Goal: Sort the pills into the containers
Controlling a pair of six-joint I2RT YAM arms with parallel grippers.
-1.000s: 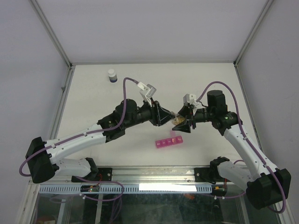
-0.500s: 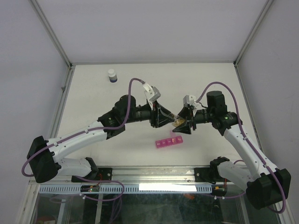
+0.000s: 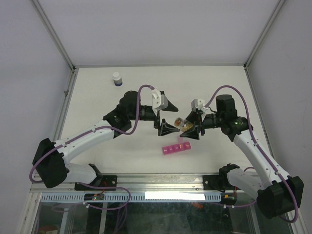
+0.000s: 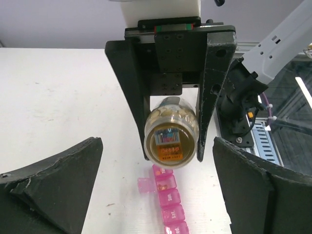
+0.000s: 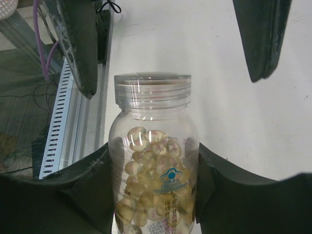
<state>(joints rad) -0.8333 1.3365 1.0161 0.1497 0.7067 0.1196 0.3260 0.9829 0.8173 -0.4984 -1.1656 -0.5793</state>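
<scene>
My right gripper [image 3: 188,127] is shut on a clear bottle [image 5: 153,170] full of yellowish pills [image 5: 146,146]. It holds the bottle sideways above the table, cap [image 5: 152,85] towards the left arm. My left gripper [image 3: 165,112] stands wide open in front of that cap, its fingers [image 4: 53,185] apart from the bottle [image 4: 170,141] on both sides. Below the bottle lie the pink containers [image 4: 170,204], a strip of joined compartments. One lid [image 4: 145,185] is flipped open, and small orange pills [image 4: 166,183] show in the two nearest compartments. The top view shows the strip [image 3: 176,147] near the front edge.
A small white-capped dark bottle [image 3: 116,79] stands at the back left of the white table [image 3: 97,107]. A metal rail [image 3: 161,183] runs along the near edge, and the enclosure walls rise on both sides.
My left gripper was shut at the bottle's cap; it has opened wide and turned in about the same place. The right gripper and the bottle have stayed in place.
</scene>
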